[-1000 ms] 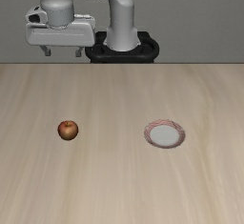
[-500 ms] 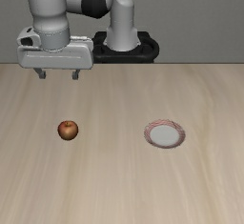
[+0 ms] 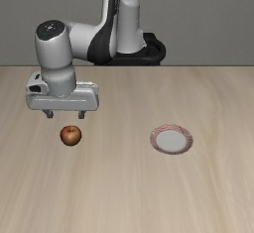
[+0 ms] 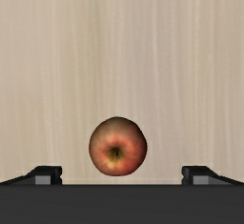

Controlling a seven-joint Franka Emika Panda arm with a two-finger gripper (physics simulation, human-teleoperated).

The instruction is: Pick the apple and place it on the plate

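Two fingers spread wide: your hand hovers released just above the apple on the counter, grasping nothing, and the plate sits well apart.

A: Where does the exterior view sit?
B: High and well back, angled down across the wooden table toward the arm's base; it takes in the plate too.
A: And the wrist view?
B: On the gripper, close above the table, facing straight down past its fingertips.
A: What do both see?
B: The apple and the wood round it.
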